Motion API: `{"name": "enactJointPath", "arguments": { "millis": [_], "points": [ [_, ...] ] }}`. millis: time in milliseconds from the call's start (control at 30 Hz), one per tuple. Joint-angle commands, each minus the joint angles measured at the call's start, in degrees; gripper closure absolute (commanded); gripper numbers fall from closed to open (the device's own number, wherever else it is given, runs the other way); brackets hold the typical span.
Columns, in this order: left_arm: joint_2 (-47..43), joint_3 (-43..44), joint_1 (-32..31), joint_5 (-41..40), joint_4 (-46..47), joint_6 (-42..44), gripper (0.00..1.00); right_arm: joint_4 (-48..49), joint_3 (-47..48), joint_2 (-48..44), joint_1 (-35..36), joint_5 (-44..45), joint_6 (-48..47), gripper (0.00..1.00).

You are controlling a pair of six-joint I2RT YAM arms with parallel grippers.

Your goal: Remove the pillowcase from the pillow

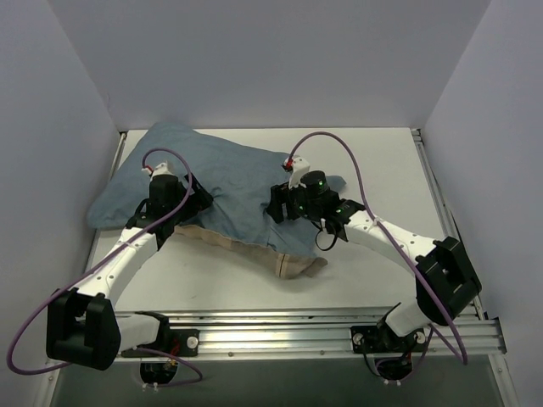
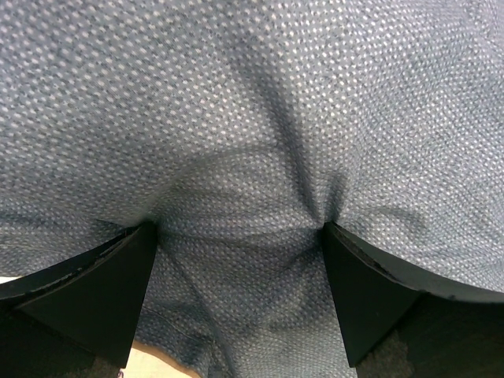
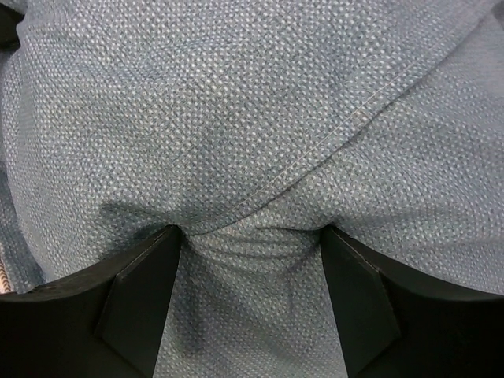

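The blue pillowcase (image 1: 229, 174) lies crumpled from the back left of the table to its middle, with the beige pillow (image 1: 297, 264) showing along the near edge. The pillow is partly hidden. My left gripper (image 1: 185, 203) rests on the left part of the cover. In the left wrist view the left gripper (image 2: 239, 228) is open, both fingertips dug into the puckered pillowcase (image 2: 252, 102). My right gripper (image 1: 278, 206) sits on the cover's right part. In the right wrist view the right gripper (image 3: 250, 230) is open, astride a soft hump of pillowcase (image 3: 236, 102) crossed by a stitched seam (image 3: 346, 130).
White walls close in the table (image 1: 382, 170) on the left, back and right. An aluminium rail (image 1: 280, 326) carrying both arm bases runs along the near edge. Purple cables (image 1: 339, 144) loop above each arm.
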Motion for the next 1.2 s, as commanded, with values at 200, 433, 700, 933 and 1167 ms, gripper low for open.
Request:
{"name": "enactJointPath", "arguments": {
  "millis": [200,433,700,933,1167],
  "points": [
    [0.12,-0.79,0.07,0.83,-1.37,0.70,0.06,-0.14,-0.59,-2.01,-0.82,6.68,0.34,0.43],
    [-0.23,-0.53,-0.02,0.91,-1.46,0.70,0.06,-0.93,-4.37,-4.74,-3.28,3.34,0.96,0.58],
    [-0.49,-0.09,0.07,1.09,-1.55,0.79,0.06,-0.32,-2.80,-3.34,-1.88,-0.35,0.25,0.56],
    [-0.23,-0.26,0.07,1.00,-1.64,0.53,0.06,0.39,0.02,-2.11,-0.91,-1.94,-0.10,0.52],
    [-0.14,-0.53,0.07,0.13,-1.81,-0.26,0.06,-0.31,-0.94,-0.88,-0.91,1.84,0.34,0.84]
  ]
}}
